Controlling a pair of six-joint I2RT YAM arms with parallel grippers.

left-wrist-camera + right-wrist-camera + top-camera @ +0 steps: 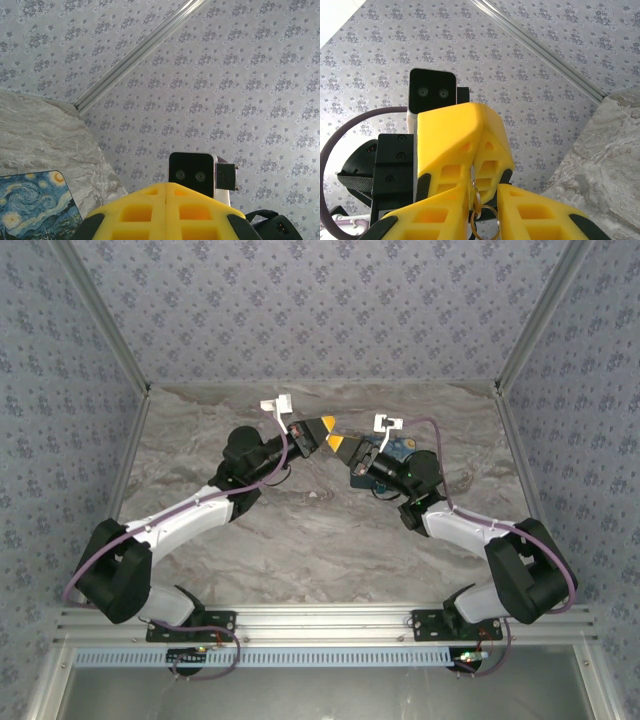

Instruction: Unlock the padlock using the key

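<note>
My two grippers meet tip to tip above the back middle of the table. The left gripper is shut, and in the right wrist view its yellow fingers pinch a thin metal key in their seam. Key rings hang from the key, down into the gap between my right gripper's fingers. The right gripper stands open around those rings, its pads apart. The tiny blue padlock is out of view.
A blue-and-yellow swirly painted box lies on the marble table under the right arm's wrist. Patterned walls close in the back and both sides. The right arm's wrist camera faces the left gripper.
</note>
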